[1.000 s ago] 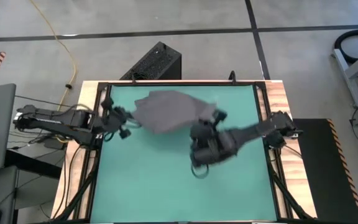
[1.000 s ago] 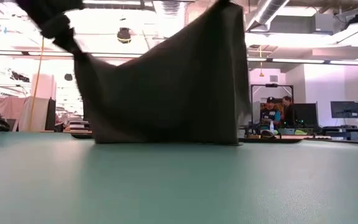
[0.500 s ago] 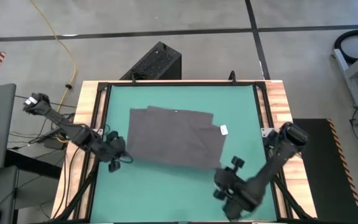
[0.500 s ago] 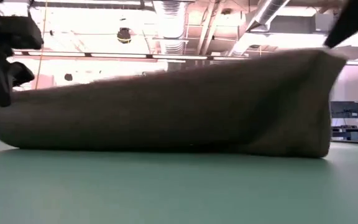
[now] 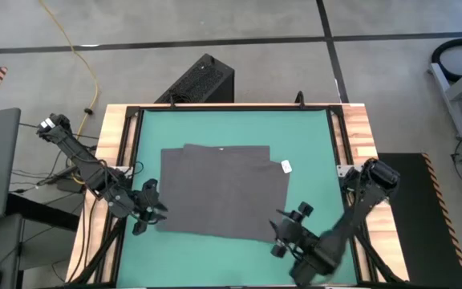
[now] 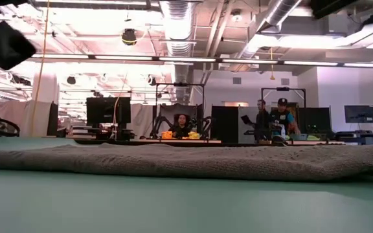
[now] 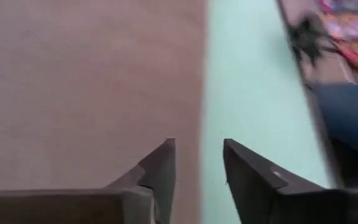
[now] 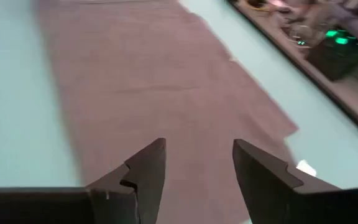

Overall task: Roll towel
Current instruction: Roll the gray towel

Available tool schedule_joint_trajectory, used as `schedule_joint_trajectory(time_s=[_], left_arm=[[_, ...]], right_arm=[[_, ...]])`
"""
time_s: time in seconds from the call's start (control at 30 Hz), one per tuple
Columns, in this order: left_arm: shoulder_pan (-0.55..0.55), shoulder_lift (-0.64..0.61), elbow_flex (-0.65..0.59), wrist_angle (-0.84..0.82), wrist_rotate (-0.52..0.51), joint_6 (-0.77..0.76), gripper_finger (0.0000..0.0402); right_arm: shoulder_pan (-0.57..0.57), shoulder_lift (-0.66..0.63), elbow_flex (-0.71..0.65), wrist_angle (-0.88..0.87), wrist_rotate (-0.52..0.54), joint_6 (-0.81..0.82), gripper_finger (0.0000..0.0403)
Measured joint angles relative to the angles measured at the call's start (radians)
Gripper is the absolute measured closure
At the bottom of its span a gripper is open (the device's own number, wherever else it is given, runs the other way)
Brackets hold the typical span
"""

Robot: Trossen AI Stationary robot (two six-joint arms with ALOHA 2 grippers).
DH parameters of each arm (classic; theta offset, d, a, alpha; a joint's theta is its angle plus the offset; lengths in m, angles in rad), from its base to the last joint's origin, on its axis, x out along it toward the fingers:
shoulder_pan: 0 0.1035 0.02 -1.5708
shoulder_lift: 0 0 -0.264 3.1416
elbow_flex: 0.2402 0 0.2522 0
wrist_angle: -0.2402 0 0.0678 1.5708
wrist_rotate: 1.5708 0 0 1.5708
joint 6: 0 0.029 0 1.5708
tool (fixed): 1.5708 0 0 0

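Note:
The dark grey towel (image 5: 223, 193) lies spread flat on the green mat (image 5: 215, 128), its small white label (image 5: 287, 167) at the far right corner. In the low view the towel (image 6: 193, 162) is a low flat band across the mat. My left gripper (image 5: 152, 210) hovers open at the towel's near left corner; its wrist view shows the towel's edge (image 7: 201, 74) running ahead of the open fingers (image 7: 197, 162). My right gripper (image 5: 283, 233) stands open off the near right corner, with the towel (image 8: 154, 81) stretching ahead of its fingers (image 8: 197, 165).
A wooden frame with black rails (image 5: 351, 136) borders the mat. A black box (image 5: 199, 80) stands on the floor beyond the far edge. Bare mat (image 5: 215, 261) lies between the towel and the near edge. People (image 6: 271, 120) sit and stand at desks in the room behind.
Both grippers came down and toward the near edge, each carrying one end of the towel, which hung bunched and lifted at the far side. The towel was drawn out and laid flat on the mat. Both grippers have let go and now stand off its near corners.

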Motion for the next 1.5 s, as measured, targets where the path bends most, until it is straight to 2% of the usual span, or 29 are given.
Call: schedule_joint_trajectory(time_s=[0.13,0.17,0.23,0.37,0.53,0.73,0.9,1.03,1.1,1.3,1.5], left_arm=[[0.026,-0.019,0.000,0.004,-0.289,0.051,0.0252],[0.046,-0.030,0.000,0.005,-0.336,0.076,0.0250],[0.131,-0.061,0.000,0.006,-0.332,0.166,0.0248],[0.381,-0.098,0.001,0.009,-0.130,0.316,0.0248],[0.725,-0.068,0.001,0.028,0.049,0.529,0.0248],[1.149,0.059,0.001,0.114,0.309,0.691,0.0248],[1.389,0.223,0.021,0.199,0.478,0.789,0.0248],[1.482,0.389,0.115,0.184,0.614,0.874,0.0248],[1.501,0.475,0.173,0.161,0.644,0.916,0.0248],[1.518,0.709,0.344,-0.047,0.644,1.084,0.0248],[1.524,0.849,0.364,-0.068,0.622,1.202,0.0248]], right_arm=[[-0.096,0.000,-0.005,-0.006,-0.009,-0.033,0.0195],[-0.116,0.000,-0.007,-0.008,-0.019,-0.066,0.0196],[-0.154,0.000,-0.007,-0.008,-0.040,-0.144,0.0197],[-0.203,0.000,-0.007,-0.006,-0.078,-0.236,0.0197],[-0.219,0.000,-0.007,-0.005,-0.111,-0.264,0.0196],[-0.198,0.000,-0.007,-0.005,-0.116,-0.266,0.0196],[-0.187,0.000,-0.007,-0.007,-0.116,-0.266,0.0196],[-0.183,0.000,-0.007,-0.007,-0.116,-0.266,0.0196],[-0.181,0.000,-0.007,-0.006,-0.116,-0.266,0.0196],[-0.162,0.000,-0.007,-0.003,-0.118,-0.259,0.0196],[-0.141,0.000,-0.007,-0.002,-0.118,-0.227,0.0196]])
